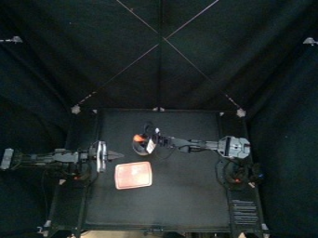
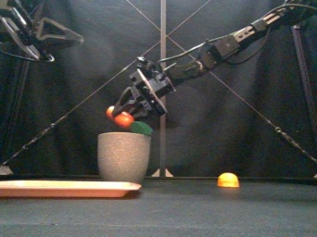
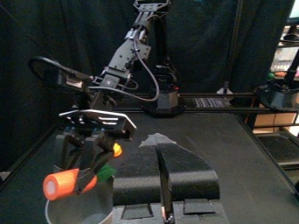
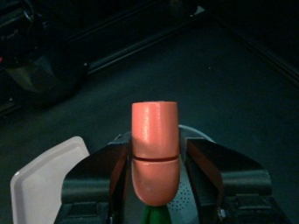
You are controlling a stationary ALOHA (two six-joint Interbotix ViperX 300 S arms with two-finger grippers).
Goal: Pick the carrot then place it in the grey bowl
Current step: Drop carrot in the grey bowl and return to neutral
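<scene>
right tool (image 2: 128,111) pinched the carrot (image 2: 119,118) | carrot hung just above grey bowl (image 2: 124,155), orange end left, leaves right | bowl straight below

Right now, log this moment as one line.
right hand: shut on orange toy carrot | position: above tall grey speckled cup | left hand: shut, resting left

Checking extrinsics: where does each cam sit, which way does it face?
Top: overhead, looking down at table; both arms.
Front: table edge, level at grey cup; right gripper with carrot.
Left wrist: faces across the table; own jaws, right gripper too.
Right wrist: down its jaws at carrot.
Shared: front and both wrists show the carrot.
</scene>
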